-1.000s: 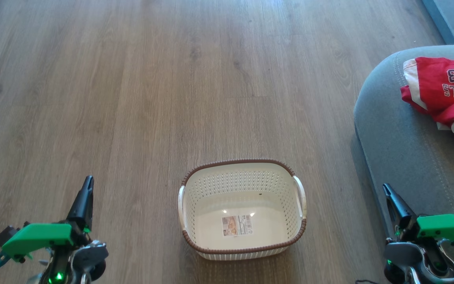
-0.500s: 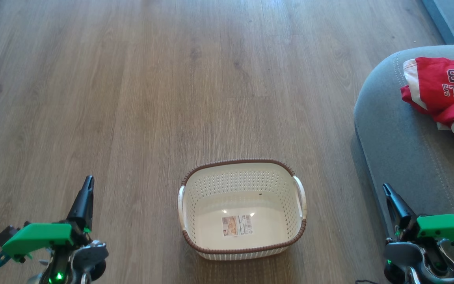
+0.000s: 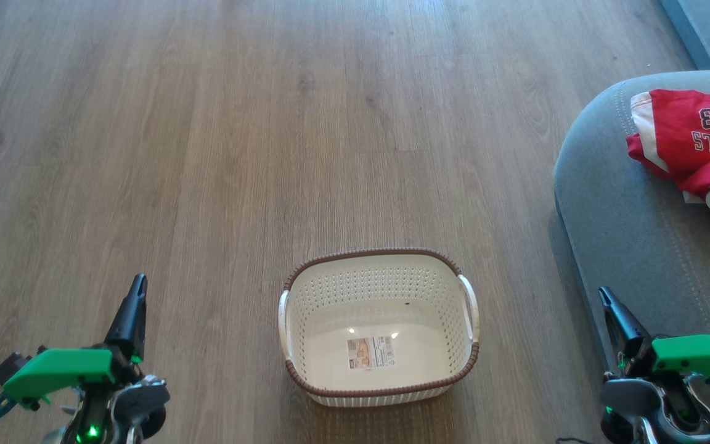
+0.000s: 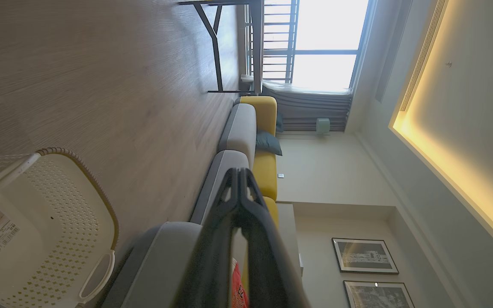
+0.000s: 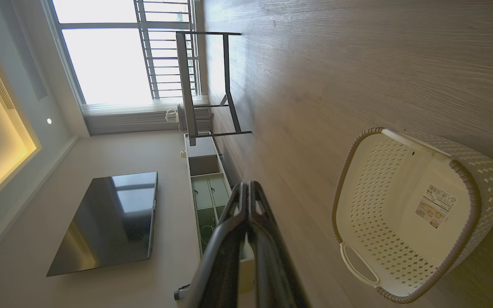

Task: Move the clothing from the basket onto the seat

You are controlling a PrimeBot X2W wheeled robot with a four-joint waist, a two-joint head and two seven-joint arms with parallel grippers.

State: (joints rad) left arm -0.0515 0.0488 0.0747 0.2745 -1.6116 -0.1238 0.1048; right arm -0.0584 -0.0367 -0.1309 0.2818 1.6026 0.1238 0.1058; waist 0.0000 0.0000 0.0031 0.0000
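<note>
At the lower left of the head view the left gripper [image 3: 138, 287] hangs above the wooden floor [image 3: 207, 154]. Its two dark fingers are pressed together at the tips with nothing between them, and the left wrist view shows the same meeting of tips.

In the middle the basket [image 3: 379, 287] stands upright on the floor, well apart from both arms. Nothing lies in it but the printed label [image 3: 370, 352] on its bottom.

To the right is the grey seat [image 3: 626, 234], whose rounded corner is near the basket but does not touch it. The red jersey [image 3: 694, 142], with "BULLS 23" showing in white, lies crumpled on the seat's top, well in from the edge. I cannot tell whether it is one garment or several bunched together.

At the lower right the right gripper [image 3: 604, 296] hovers by the seat's near edge, its fingers likewise closed tip to tip and holding nothing.

As I judge it, no transfer is under way: the basket is empty, the clothing is on the seat and both arms are still. Moving the clothing would call for a grasp; nothing red is in the basket.
</note>
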